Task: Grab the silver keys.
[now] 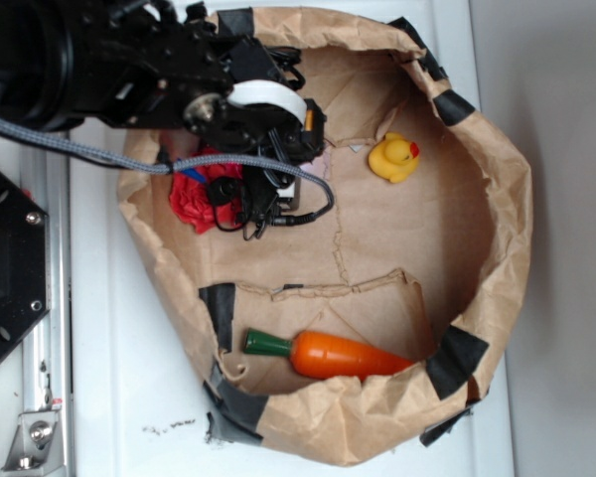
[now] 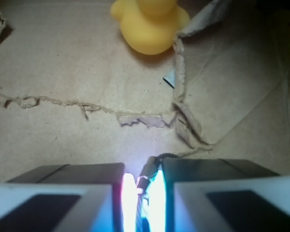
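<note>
My gripper point(image 2: 142, 181) is shut, its two pads pressed almost together with a bright glare in the slit. Pinched between them is a thin dark wire loop with a small metal crimp, the ring of the silver keys point(image 2: 146, 175); the keys themselves are hidden by the pads and the glare. In the exterior view the gripper point(image 1: 283, 194) hangs over the upper left of the brown paper floor, and the keys cannot be made out under it.
A yellow rubber duck point(image 1: 393, 157) point(image 2: 150, 24) sits ahead of the gripper. A red cloth point(image 1: 194, 199) lies beside the gripper. An orange carrot point(image 1: 343, 355) rests by the near wall. Crumpled brown paper walls point(image 1: 507, 229) ring everything; torn flaps point(image 2: 183, 116) ridge the floor.
</note>
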Controlling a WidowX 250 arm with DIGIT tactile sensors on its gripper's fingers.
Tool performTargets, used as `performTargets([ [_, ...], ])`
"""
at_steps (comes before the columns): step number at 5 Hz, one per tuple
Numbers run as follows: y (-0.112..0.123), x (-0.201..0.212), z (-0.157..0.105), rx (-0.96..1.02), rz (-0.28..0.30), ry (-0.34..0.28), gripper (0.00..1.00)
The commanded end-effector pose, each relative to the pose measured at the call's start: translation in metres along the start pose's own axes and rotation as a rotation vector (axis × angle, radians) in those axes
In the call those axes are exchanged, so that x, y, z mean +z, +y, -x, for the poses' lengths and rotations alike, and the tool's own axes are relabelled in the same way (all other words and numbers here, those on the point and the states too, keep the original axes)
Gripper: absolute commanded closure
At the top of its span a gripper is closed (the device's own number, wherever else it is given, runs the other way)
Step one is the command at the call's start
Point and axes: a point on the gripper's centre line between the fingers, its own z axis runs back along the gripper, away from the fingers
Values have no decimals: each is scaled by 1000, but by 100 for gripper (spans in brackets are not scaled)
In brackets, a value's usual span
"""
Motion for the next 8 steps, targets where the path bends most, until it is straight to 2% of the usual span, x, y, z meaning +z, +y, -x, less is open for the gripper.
performTargets([
  [1,7,40,-21,88,60,-16,100],
  [2,-5,76,-50,148,124,-10,100],
  [3,-30,101,-80,188,139,-8,100],
  [4,-53,112,-79,103,169,-78,100],
  [5,-58,110,-61,40,161,-86,100],
  [7,-42,112,-67,157,140,-51,100],
  [8,-38,115,-72,195,145,-59,100],
])
